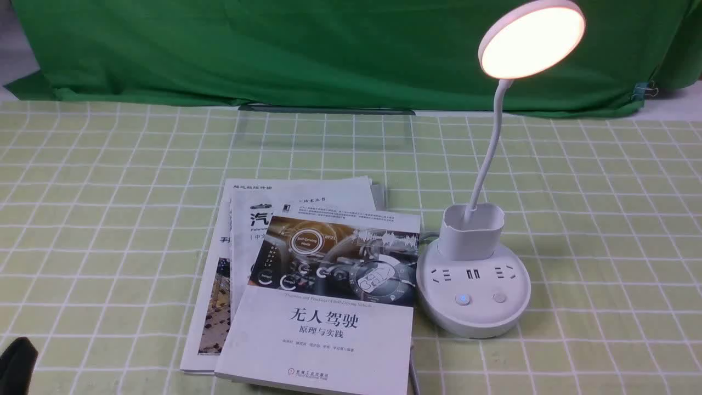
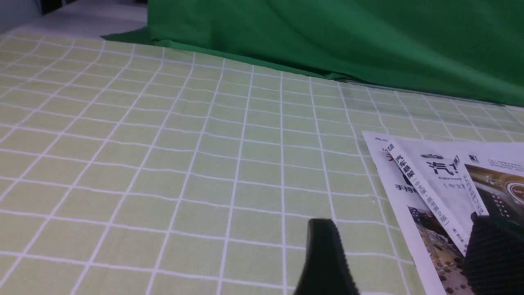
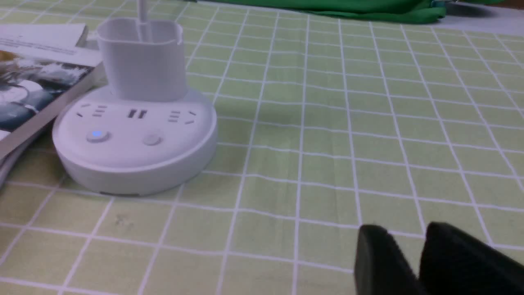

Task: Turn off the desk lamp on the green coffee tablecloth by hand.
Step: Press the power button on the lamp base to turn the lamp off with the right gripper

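The approach to the desk lamp (image 1: 471,296) appears to be the step in hand: its disc head (image 1: 535,41) is lit, and no button is being touched. The lamp is set on the green coffee tablecloth (image 1: 603,230), right of the table's middle, with its base well in from the far edge and the right edge of the view. The right end effector (image 3: 404,229) is held apart from the base, its fingers parted by a narrow gap with nothing gripped; the left end effector (image 2: 403,223) is spread wider and is also unloaded. For the next move, the right fingertips probably need to be brought over the front of the base and one button pressed straight down; the blue-lit button (image 1: 463,299) seems the likelier switch, though the plain button (image 1: 499,297) cannot be ruled out. Closing the fingers first might give a firmer press. Just beside the base, on its left, books (image 1: 329,329) are stacked, so a low sweep from that side could be blocked. The tall cup-shaped holder (image 1: 471,233) and bendable neck (image 1: 490,153) behind the buttons should also be avoided.
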You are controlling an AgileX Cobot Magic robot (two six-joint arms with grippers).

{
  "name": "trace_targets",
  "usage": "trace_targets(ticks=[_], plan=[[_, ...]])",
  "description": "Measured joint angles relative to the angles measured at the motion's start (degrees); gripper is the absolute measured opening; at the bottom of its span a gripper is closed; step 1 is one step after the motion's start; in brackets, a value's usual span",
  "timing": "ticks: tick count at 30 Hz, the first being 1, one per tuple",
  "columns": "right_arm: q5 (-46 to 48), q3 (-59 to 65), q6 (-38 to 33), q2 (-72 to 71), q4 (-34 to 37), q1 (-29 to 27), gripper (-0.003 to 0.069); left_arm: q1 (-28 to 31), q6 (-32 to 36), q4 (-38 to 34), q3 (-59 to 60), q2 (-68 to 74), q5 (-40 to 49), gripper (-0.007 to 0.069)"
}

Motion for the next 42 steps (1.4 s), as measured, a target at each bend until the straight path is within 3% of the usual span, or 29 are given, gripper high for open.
trace_targets(ticks=[31,33,37,42], plan=[[-0.48,0.0,0.26,0.0,0.16,0.0,0.0241,0.0,0.0,0.0,0.0,0.0,0.0,0.041],[-2.42,0.0,3.25,0.0,2.71,0.0,0.0241,0.0,0.0,0.0,0.0,0.0,0.0,0.041],[-8.44,0.0,16.39,0.0,9.57,0.0,0.0241,0.0,0.0,0.0,0.0,0.0,0.0,0.041],[-14.14,0.0,28.79,0.0,11.18,0.0,0.0241,0.0,0.0,0.0,0.0,0.0,0.0,0.041]])
